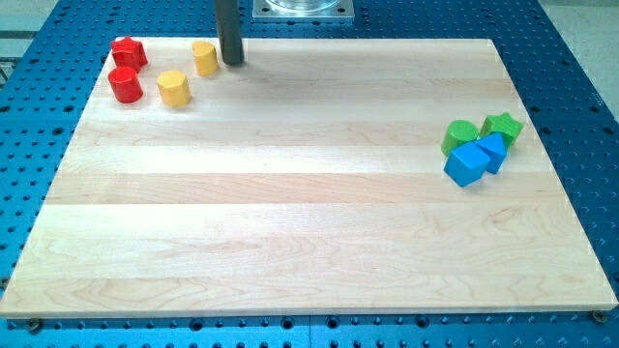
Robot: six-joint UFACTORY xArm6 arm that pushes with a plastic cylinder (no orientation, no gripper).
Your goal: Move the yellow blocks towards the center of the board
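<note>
Two chunky yellow blocks (189, 72), smooth wooden board (309, 222)

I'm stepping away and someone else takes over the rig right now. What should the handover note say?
My tip is down on the board near the view's top left, just to the view's right of one yellow block, with a slight gap, if any.
The second yellow block sits lower and to the view's left of it, beside two red blocks.
The green blocks and blue blocks cluster at the view's right.
Done: nothing visible; both yellow blocks lie far from the centre.
Left: push both yellow blocks toward the centre, probably by first getting behind them on the corner side.
</note>
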